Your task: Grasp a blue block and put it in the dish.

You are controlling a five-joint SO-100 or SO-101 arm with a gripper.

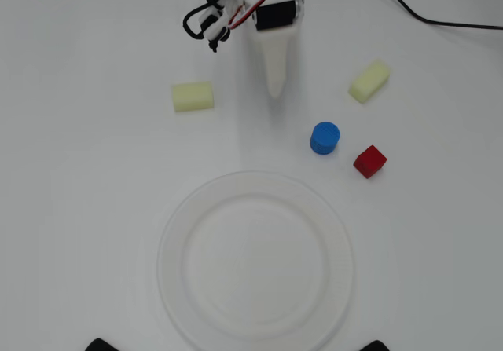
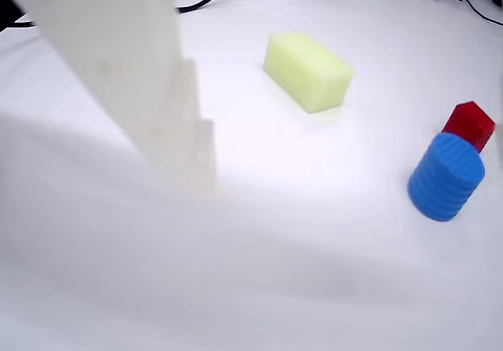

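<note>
Right of gripper (image 1: 274,92) in overhead view: blue block (image 1: 324,137) sitting free, targeting it, avoiding red cube (image 1: 369,161); jaws opening.

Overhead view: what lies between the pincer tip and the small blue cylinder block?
Nothing: bare white table separates the pincer from the blue cylinder block in the overhead view.

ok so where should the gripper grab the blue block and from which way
Grip the blue block across its curved ribbed side wall, coming down from above. It stands upright on the table with its round top up, so any jaw angle fits the sides. The red cube sits close on its right in the overhead view, so probably best to set the fingers along the other axis. The gripper is not yet over the block.
</note>
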